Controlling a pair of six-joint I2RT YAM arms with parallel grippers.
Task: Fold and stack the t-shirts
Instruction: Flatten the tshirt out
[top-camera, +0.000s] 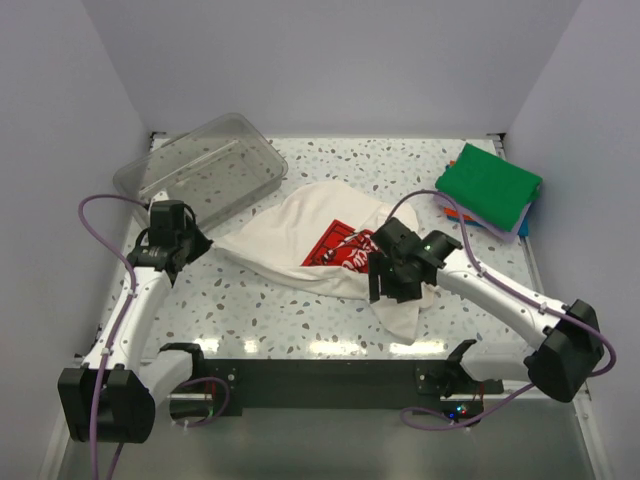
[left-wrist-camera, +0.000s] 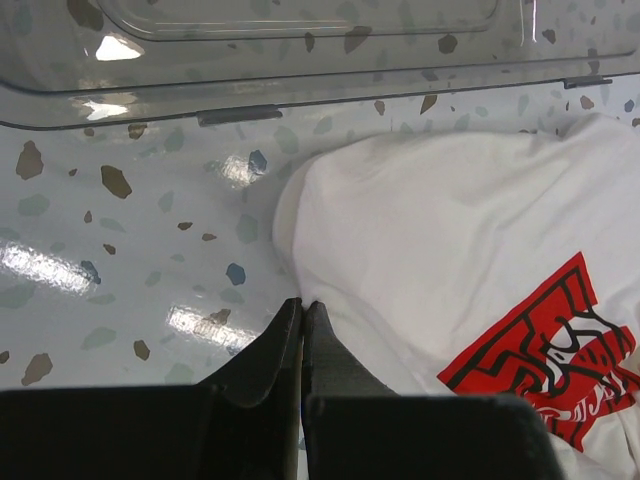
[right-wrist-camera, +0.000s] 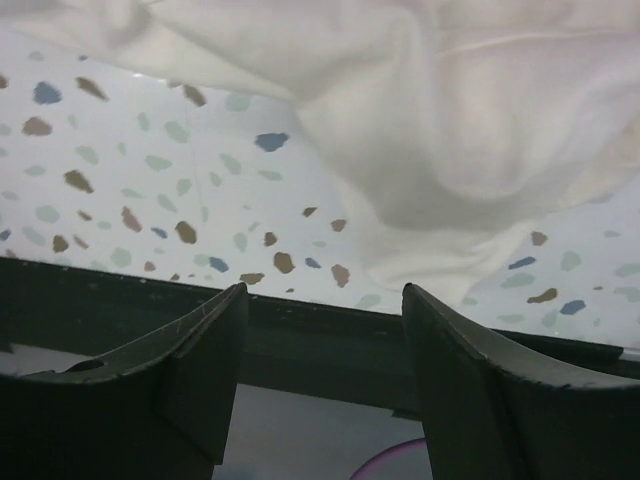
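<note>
A cream-white t-shirt (top-camera: 300, 235) with a red print (top-camera: 335, 248) lies crumpled in the middle of the table. My left gripper (top-camera: 197, 244) is at the shirt's left corner, and the cloth tapers to its tips. In the left wrist view the left gripper (left-wrist-camera: 302, 305) is shut on the shirt's edge (left-wrist-camera: 450, 230). My right gripper (top-camera: 385, 288) hovers over the near right part of the shirt. In the right wrist view the right gripper (right-wrist-camera: 325, 292) stands open and empty, with the white cloth (right-wrist-camera: 450, 130) beyond its fingertips. Folded t-shirts are stacked at the back right, the green one (top-camera: 488, 185) on top.
A clear plastic tub (top-camera: 200, 165) sits at the back left, just beyond the left gripper; its near wall (left-wrist-camera: 300, 60) shows in the left wrist view. The table's dark front rail (right-wrist-camera: 320, 335) runs nearer to me than the right fingers. Walls close in three sides.
</note>
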